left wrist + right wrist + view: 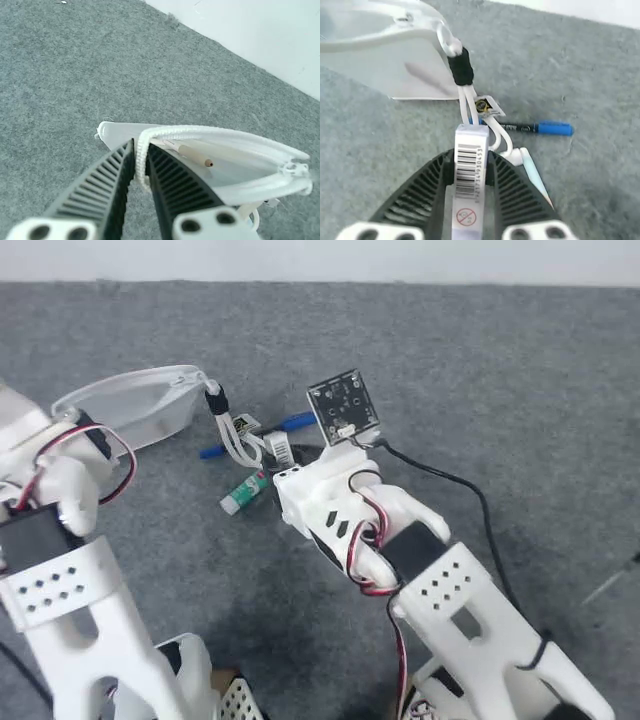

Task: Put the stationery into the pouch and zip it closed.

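Note:
A translucent white pouch lies open at the back left, its mouth gaping. My left gripper is shut on the pouch's zipper rim at the near end. A tan stick rests inside. My right gripper is shut on a white eraser box with a barcode, held just beside the pouch's looped strap. On the carpet lie a blue-capped pen and a pale green-ended tube, both close to the right gripper.
Grey carpet covers the table, with a pale wall along the far edge. A black cable runs from the right arm's camera board toward the front right. A small tag hangs on the strap.

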Robot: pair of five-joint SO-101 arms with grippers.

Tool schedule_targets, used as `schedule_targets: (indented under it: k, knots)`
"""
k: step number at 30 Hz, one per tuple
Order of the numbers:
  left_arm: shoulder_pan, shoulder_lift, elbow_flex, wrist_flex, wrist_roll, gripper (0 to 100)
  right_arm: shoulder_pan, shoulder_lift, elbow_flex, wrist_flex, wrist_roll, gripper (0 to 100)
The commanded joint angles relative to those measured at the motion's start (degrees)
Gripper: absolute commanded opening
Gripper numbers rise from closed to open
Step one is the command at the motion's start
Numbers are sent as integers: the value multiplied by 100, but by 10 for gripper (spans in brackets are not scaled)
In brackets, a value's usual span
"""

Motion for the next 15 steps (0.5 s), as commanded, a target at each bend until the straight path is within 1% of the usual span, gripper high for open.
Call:
schedule_targets:
  k: [1, 7, 11, 15]
  knots:
    - [-26, -53, -4, -237, 70, 10, -286, -505, -53, -312, -62, 6]
    - [-9, -53, -4, -237, 70, 10, -743, -901, -53, -681, -26, 6]
    - [-9, -53, -4, -220, 70, 10, -822, -1138, -53, -989, -18, 6]
    - [0, -53, -4, -211, 70, 10, -822, -1121, -53, -1613, -18, 6]
